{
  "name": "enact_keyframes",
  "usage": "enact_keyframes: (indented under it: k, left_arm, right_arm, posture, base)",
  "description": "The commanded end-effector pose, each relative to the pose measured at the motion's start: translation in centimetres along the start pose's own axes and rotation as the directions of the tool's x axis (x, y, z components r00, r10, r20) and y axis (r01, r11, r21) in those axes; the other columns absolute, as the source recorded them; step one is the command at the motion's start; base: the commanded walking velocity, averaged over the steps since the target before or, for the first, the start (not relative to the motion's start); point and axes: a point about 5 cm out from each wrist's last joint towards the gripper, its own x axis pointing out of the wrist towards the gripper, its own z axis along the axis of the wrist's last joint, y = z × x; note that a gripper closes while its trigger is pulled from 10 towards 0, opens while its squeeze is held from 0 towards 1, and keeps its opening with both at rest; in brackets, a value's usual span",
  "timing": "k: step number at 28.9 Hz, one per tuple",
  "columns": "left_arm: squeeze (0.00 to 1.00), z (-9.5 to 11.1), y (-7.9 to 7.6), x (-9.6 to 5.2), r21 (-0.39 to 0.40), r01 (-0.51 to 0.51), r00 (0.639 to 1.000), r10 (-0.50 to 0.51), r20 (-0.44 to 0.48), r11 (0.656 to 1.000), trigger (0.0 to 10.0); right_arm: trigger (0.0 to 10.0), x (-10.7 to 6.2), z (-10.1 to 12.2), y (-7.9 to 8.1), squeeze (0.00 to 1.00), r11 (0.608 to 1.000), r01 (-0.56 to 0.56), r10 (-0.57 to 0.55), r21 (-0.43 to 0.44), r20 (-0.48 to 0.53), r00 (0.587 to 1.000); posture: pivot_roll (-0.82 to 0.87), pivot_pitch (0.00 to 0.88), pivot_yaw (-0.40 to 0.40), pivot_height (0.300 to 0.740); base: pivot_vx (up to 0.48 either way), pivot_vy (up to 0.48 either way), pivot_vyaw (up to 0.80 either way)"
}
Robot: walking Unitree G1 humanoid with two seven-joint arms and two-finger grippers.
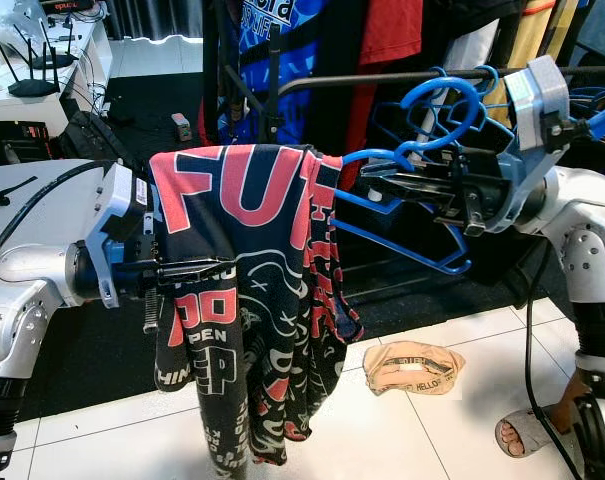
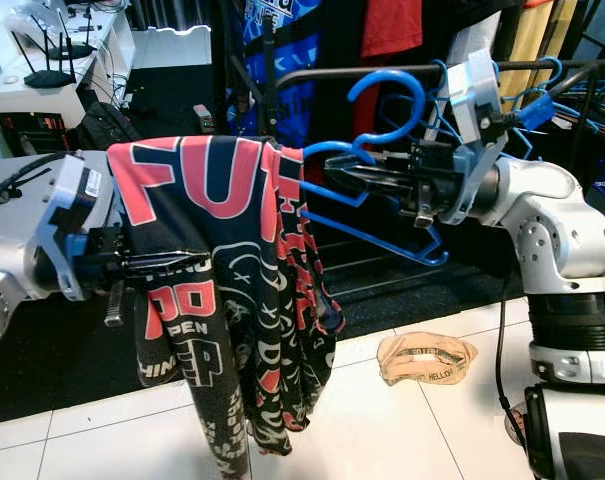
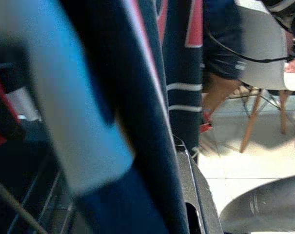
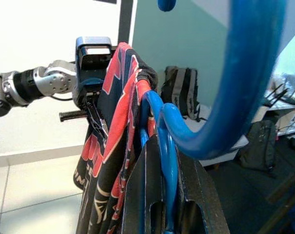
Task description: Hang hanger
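Held the blue hanger [image 1: 402,215] just under its hook in the right gripper [image 1: 382,180], jaws shut tight. Pinched the shirt [image 1: 247,290] in the left gripper [image 1: 197,268]. Best to lift the hook gently over the rail [image 1: 382,78].

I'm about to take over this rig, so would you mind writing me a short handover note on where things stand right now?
Right gripper: shut on the blue hanger, gripping just below its hook, in front of the clothes rail.
Left gripper: shut on the dark red-printed shirt that drapes over one side of the hanger, pinching its side.
Done: one side of the hanger is in the shirt and the hanger is lifted to about rail height.
Left: the hook is not yet over the rail; hook it on, then open both grippers.
Note: a tan cap lies on the floor below, and a person's sandalled foot is close to the right arm.
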Motion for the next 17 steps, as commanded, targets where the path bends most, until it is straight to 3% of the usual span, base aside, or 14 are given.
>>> enact_keyframes:
  k: [1,5,6,9,12,16,17]
  left_arm:
    - [0.0,-0.2,0.7,-1.2,0.01,-0.072,0.997,0.072,-0.019,0.997,0.0]
    - [0.0,0.4,2.3,-2.8,0.046,-0.221,0.975,0.221,-0.004,0.974,0.0]
    - [0.0,0.9,3.4,-3.8,0.059,-0.318,0.948,0.317,0.021,0.946,0.0]
    - [0.0,1.0,3.6,-4.1,0.061,-0.341,0.94,0.34,0.027,0.938,0.0]
    - [0.0,1.7,5.0,-5.9,0.086,-0.472,0.882,0.468,0.056,0.878,0.0]
    - [0.0,2.1,5.6,-6.4,0.079,-0.534,0.845,0.527,0.089,0.842,0.0]
    - [0.0,2.3,6.1,-6.6,0.067,-0.573,0.817,0.564,0.116,0.817,0.0]
  right_arm:
    - [0.0,-0.6,1.0,-0.2,0.0,0.999,0.035,-0.034,-0.029,0.028,0.999]
    - [0.0,-1.4,-0.5,-0.4,0.0,0.996,0.083,-0.084,-0.008,-0.058,0.995]
    - [0.0,-1.9,-1.5,-0.3,0.0,0.995,0.097,-0.096,0.003,-0.115,0.989]
    - [0.0,-2.0,-1.7,-0.2,0.0,0.995,0.1,-0.098,0.005,-0.127,0.987]
    - [0.0,-3.1,-3.5,0.3,0.0,0.989,0.139,-0.128,0.04,-0.214,0.968]
    - [0.0,-3.9,-4.6,0.5,0.0,0.985,0.165,-0.145,0.044,-0.295,0.945]
    - [0.0,-4.5,-5.7,0.7,0.0,0.982,0.182,-0.152,0.054,-0.354,0.923]
  posture:
    - [0.02,0.029,-0.014,0.74]
    - [0.03,0.024,-0.017,0.74]
    - [0.03,0.024,-0.018,0.74]
    - [0.03,0.024,-0.018,0.74]
    - [0.02,0.033,-0.016,0.74]
    - [0.02,0.034,-0.014,0.74]
    - [0.02,0.034,-0.014,0.74]
  base:
    - [0.0,0.0,0.0]
    - [0.0,0.0,0.0]
    - [0.0,0.0,0.0]
    - [0.0,0.0,0.0]
    - [0.0,0.0,0.0]
    - [0.0,0.0,0.0]
    - [0.0,0.0,0.0]
